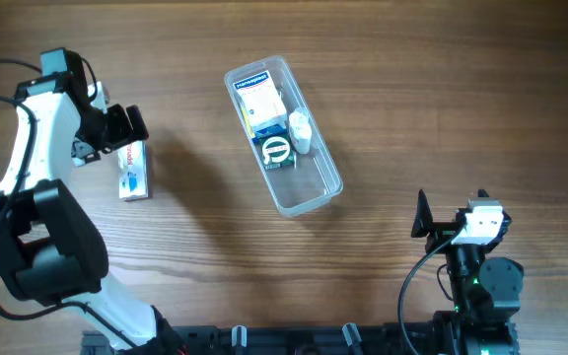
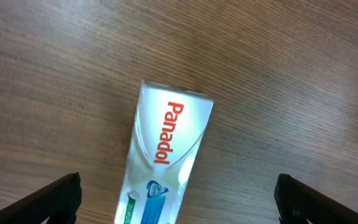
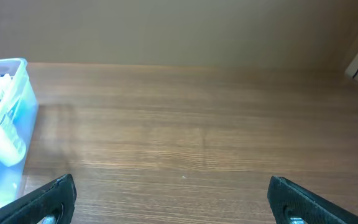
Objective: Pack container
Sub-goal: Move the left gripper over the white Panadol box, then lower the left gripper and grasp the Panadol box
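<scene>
Container lies diagonal, long axis far-left to near-right; left pincer and right pincer both apart

Left arm white-shelled with black joints and cable; right arm black, white block behind black-fingered right gripper

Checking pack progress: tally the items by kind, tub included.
Boxes: 2 (Panadol box on table, white box in container)
White bottle: 1
Green-and-white item, kind unclear: 1
Container: 1
Total: 5
</scene>
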Action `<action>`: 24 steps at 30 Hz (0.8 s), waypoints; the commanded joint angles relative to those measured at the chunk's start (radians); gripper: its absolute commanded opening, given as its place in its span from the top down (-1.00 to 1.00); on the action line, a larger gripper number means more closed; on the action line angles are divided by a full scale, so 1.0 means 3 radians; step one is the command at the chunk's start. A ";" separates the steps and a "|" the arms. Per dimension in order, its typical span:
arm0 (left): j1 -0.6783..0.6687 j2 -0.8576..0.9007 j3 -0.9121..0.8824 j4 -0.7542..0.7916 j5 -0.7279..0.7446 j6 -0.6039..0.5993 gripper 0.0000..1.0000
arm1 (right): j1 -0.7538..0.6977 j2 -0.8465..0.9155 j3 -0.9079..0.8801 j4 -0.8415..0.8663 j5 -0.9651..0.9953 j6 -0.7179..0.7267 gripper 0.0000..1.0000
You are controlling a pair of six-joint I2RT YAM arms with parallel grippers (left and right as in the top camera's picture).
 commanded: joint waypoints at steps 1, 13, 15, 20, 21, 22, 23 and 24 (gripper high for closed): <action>0.0017 0.0055 0.0065 0.0014 0.0075 0.0460 -1.00 | -0.0019 -0.0036 -0.0018 0.0013 0.0066 0.0052 -0.99; 0.0014 0.0534 0.0065 0.0025 -0.0025 0.0825 -0.99 | -0.0019 -0.0036 -0.0018 0.0013 0.0066 0.0053 -0.99; 0.0013 0.0557 0.0065 0.0037 -0.0025 0.0896 -0.99 | -0.0019 -0.0036 -0.0018 0.0013 0.0066 0.0052 -0.99; 0.0034 0.0600 0.0065 0.0064 -0.0067 0.0895 -0.99 | -0.0019 -0.0036 -0.0018 0.0013 0.0066 0.0053 -0.99; 0.0038 0.0628 0.0065 0.0062 -0.0078 0.0895 -0.99 | -0.0019 -0.0036 -0.0018 0.0013 0.0065 0.0051 -1.00; 0.0041 0.0649 0.0065 0.0062 -0.0076 0.0895 -1.00 | -0.0019 -0.0036 -0.0018 0.0013 0.0066 0.0052 -0.99; 0.0041 0.0682 0.0065 0.0062 -0.0076 0.0895 -0.99 | -0.0019 -0.0036 -0.0018 0.0013 0.0065 0.0052 -0.99; 0.0041 0.0703 0.0065 0.0062 -0.0076 0.0894 -0.99 | -0.0019 -0.0036 -0.0018 0.0013 0.0066 0.0052 -1.00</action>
